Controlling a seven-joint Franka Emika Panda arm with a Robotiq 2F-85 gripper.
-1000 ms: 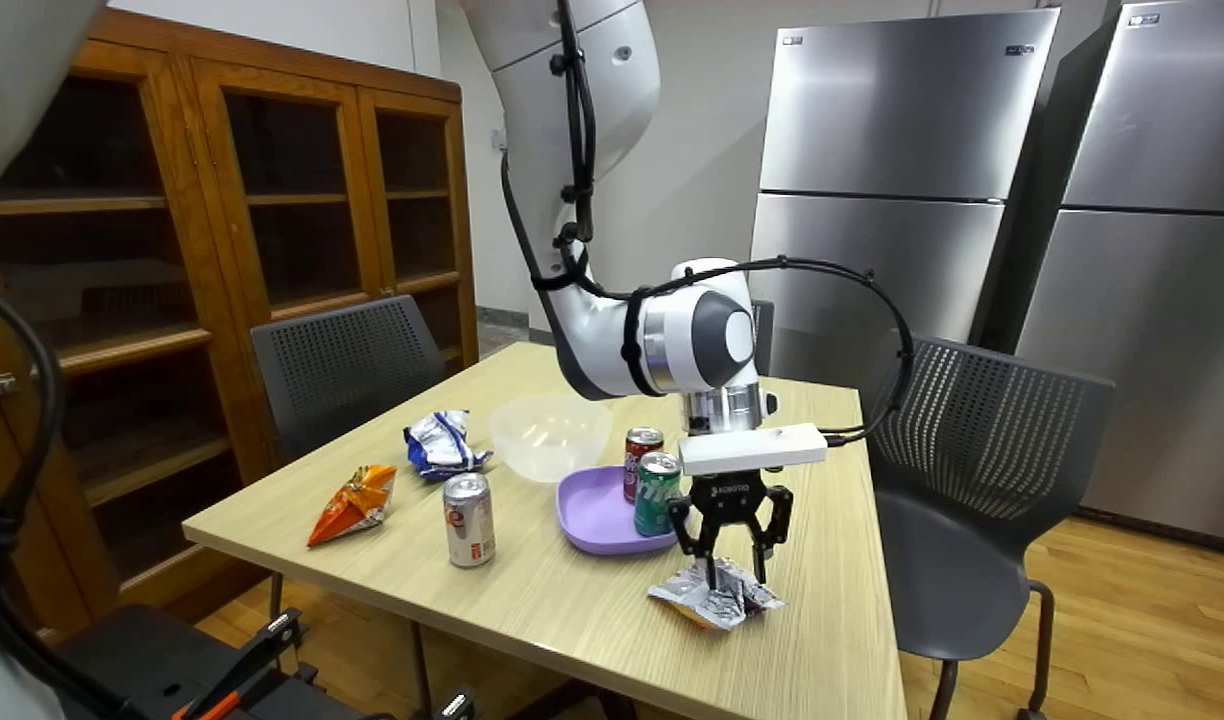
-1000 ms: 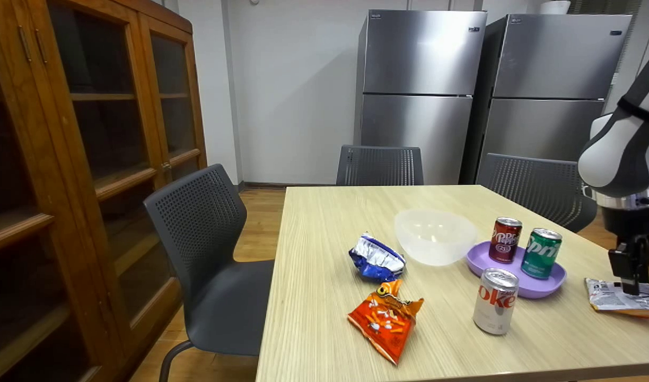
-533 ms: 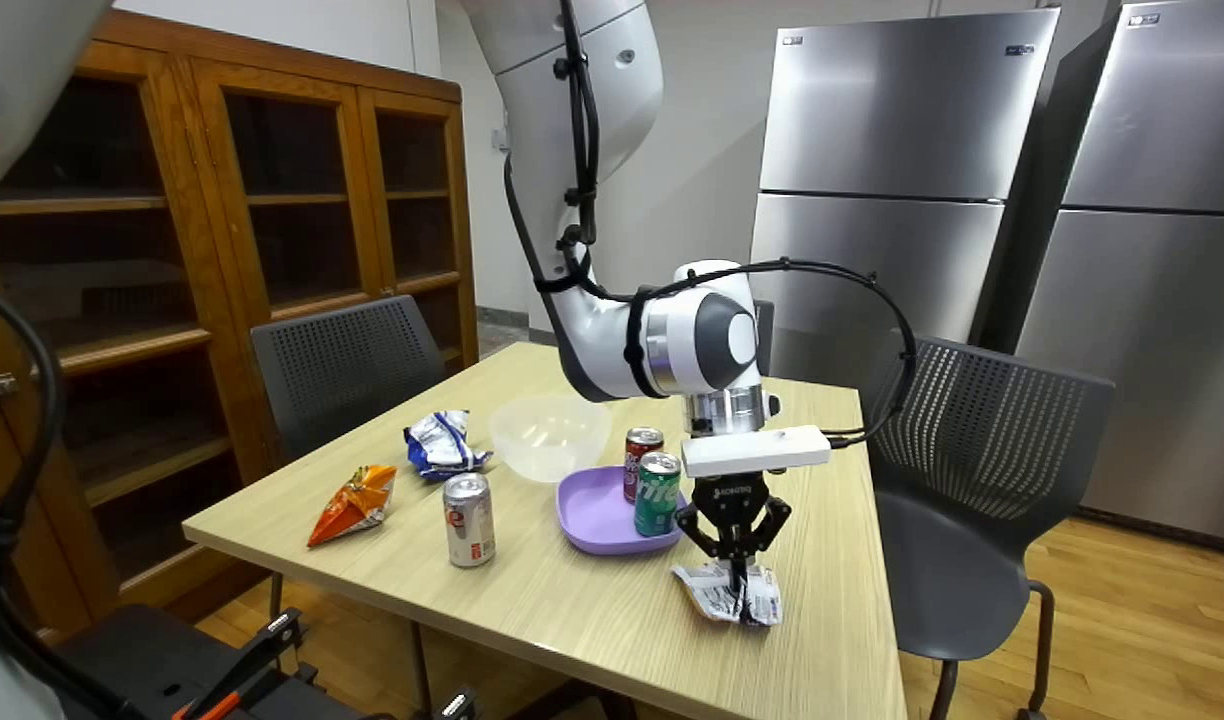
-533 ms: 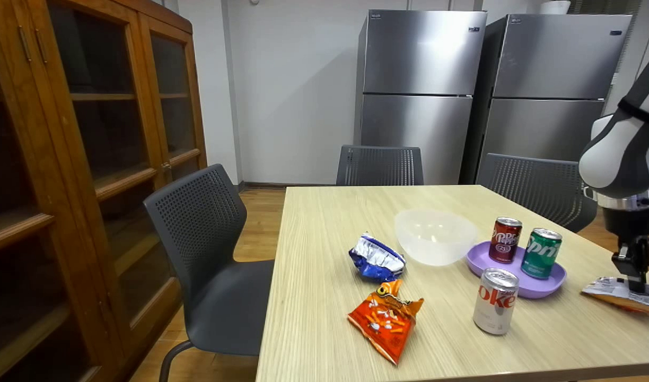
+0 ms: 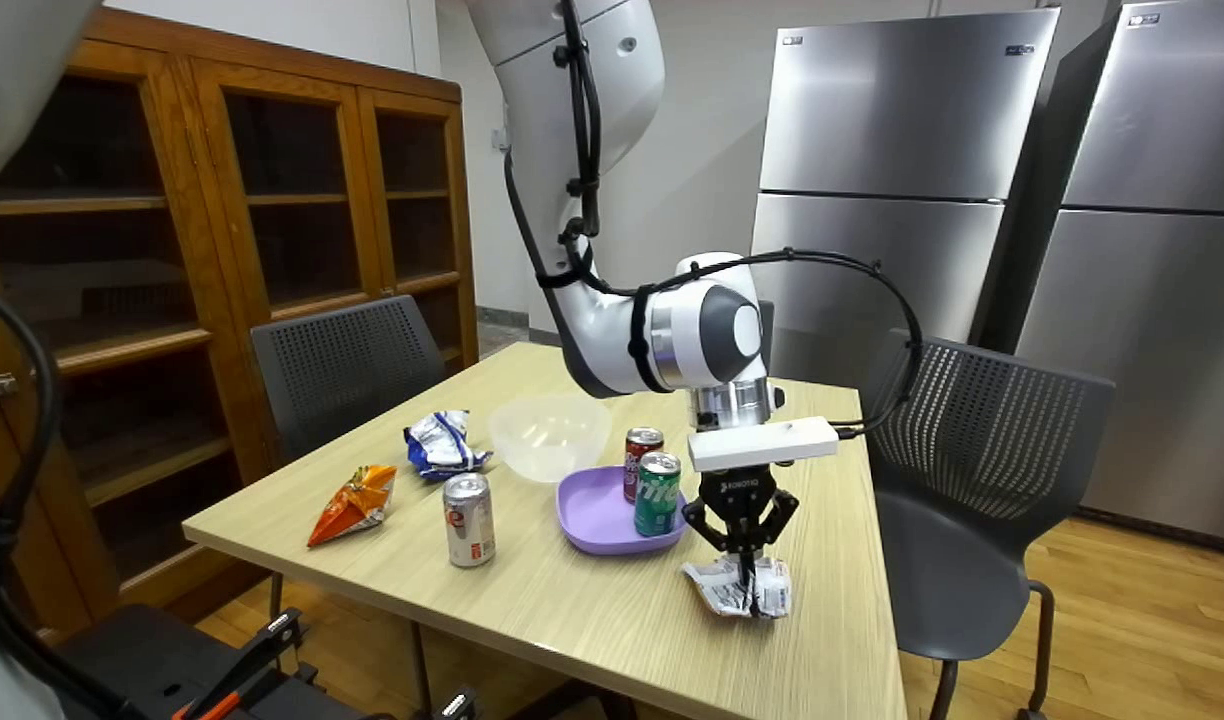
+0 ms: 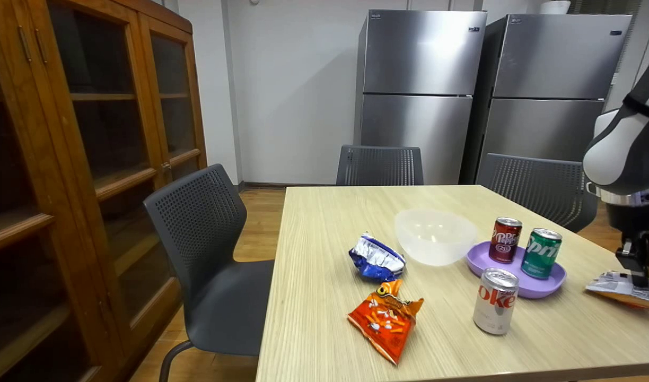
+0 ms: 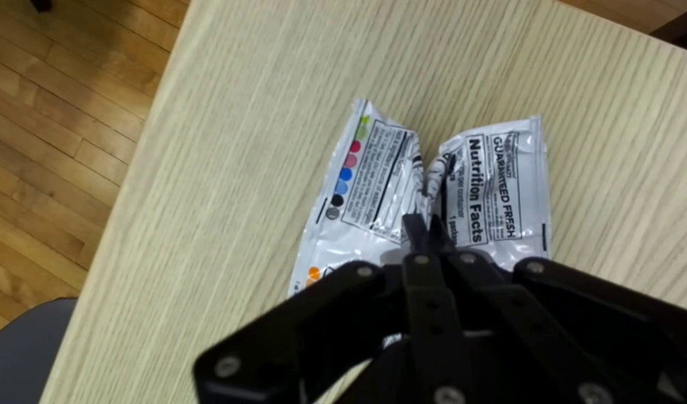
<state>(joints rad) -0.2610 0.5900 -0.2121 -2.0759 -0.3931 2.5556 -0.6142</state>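
Note:
My gripper (image 7: 427, 227) is shut on a silvery-white snack wrapper (image 7: 498, 185), pinching it along a raised fold at its middle. Printed text and "Nutrition Facts" face up on either side of that fold. In both exterior views the gripper (image 5: 748, 598) points straight down, with the wrapper (image 5: 714, 583) spread out to each side of its fingertips. An orange underside shows beneath the wrapper (image 6: 613, 286) in an exterior view. Whether the wrapper touches the table, I cannot tell. The gripper's fingers and linkage hide its near part in the wrist view.
A purple plate (image 5: 592, 520) holds a green Sprite can (image 5: 658, 495) and a Dr Pepper can (image 6: 505, 240). A Diet Coke can (image 6: 496, 302), an orange chip bag (image 6: 385, 321), a blue-and-white bag (image 6: 377, 258) and a translucent bowl (image 6: 436, 239) stand on the same table. Chairs surround it.
The gripper went from open to shut, bunching the wrapper between its fingers. Since then gripper and wrapper have shifted slightly up and to the right in both exterior views.

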